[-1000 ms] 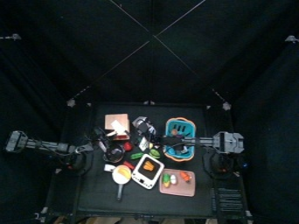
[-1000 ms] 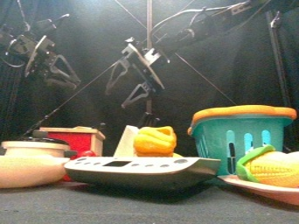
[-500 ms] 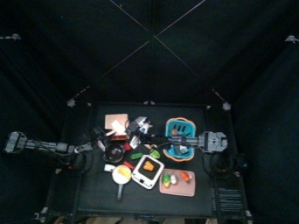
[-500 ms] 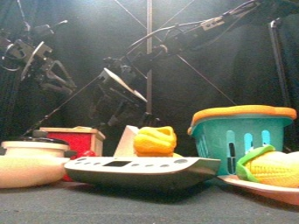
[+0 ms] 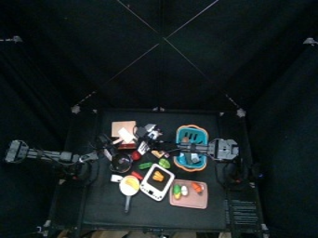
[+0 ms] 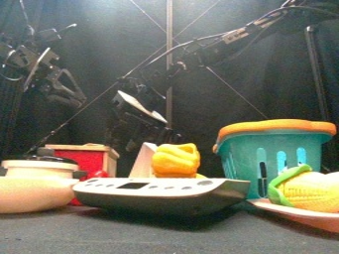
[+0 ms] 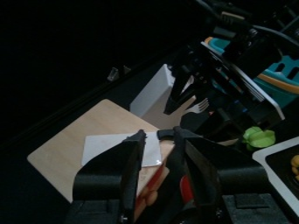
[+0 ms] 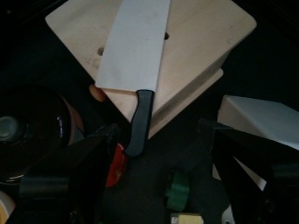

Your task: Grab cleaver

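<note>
Hovering above the cleaver (image 8: 138,66) on its board (image 8: 198,39), the right gripper (image 8: 158,179) spreads its jaws wide, gripping nothing. Left gripper (image 7: 162,144), at the board's nine o'clock, shows narrowly parted, empty jaws.

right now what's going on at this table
The right arm is reaching across the crowded table, its gripper open and hanging just above a cleaver that lies flat on a wooden cutting board. The jaws stand on either side of the cleaver's black handle, not yet closed on it. The left gripper hovers over the same board from the other side. A teal basket, a scale and toy food sit nearby, untouched.
</note>
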Controlling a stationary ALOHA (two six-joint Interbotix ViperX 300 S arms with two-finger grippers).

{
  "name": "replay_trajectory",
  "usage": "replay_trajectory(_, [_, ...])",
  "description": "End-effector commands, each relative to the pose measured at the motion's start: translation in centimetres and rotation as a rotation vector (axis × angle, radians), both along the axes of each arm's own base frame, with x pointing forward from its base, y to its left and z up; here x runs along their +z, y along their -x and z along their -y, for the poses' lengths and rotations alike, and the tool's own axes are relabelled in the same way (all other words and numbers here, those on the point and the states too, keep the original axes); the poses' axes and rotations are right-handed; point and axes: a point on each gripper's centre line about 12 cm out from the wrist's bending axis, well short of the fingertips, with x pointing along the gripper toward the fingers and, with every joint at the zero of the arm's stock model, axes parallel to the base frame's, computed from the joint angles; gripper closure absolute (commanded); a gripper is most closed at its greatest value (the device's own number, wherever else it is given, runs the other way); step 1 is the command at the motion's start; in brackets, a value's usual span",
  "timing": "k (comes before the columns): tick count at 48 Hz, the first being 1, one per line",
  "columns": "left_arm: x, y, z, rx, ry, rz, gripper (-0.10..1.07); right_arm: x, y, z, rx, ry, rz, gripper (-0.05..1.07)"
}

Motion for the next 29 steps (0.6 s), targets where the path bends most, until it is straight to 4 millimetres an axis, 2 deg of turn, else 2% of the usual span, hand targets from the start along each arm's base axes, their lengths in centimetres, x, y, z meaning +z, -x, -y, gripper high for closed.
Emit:
replay_trajectory(1, [0.46, -0.16, -0.08, 0.004, -0.005, 0.011, 0.23, 2.5, -0.38, 0.39, -0.001, 0.015, 0.06, 0.01])
replay_trajectory(29, [0.38, -0.16, -0.04, 0.001, -0.001, 0.01, 0.23, 2.0, -0.75, 0.37, -0.002, 0.016, 0.049, 0.02])
